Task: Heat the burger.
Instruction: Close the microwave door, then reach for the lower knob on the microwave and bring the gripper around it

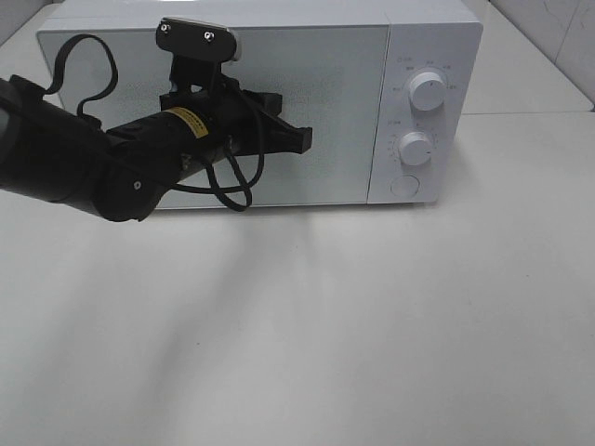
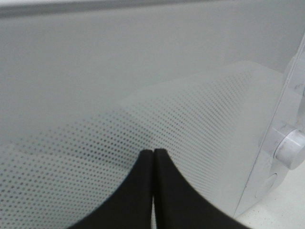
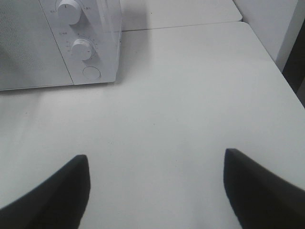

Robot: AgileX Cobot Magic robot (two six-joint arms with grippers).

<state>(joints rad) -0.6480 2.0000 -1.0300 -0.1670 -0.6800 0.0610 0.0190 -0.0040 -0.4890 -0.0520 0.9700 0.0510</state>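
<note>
The left gripper [image 1: 303,139], jaws pressed together, pointed at the microwave [image 1: 344,84] door. The right gripper [image 3: 156,155] hung wide, empty, over the tabletop [image 3: 190,95].

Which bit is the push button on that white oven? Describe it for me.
Find the white microwave, then the control panel on its right end. Under the upper knob and lower knob sits the button: the lowest circle, flat and flush, not sticking out.
</note>
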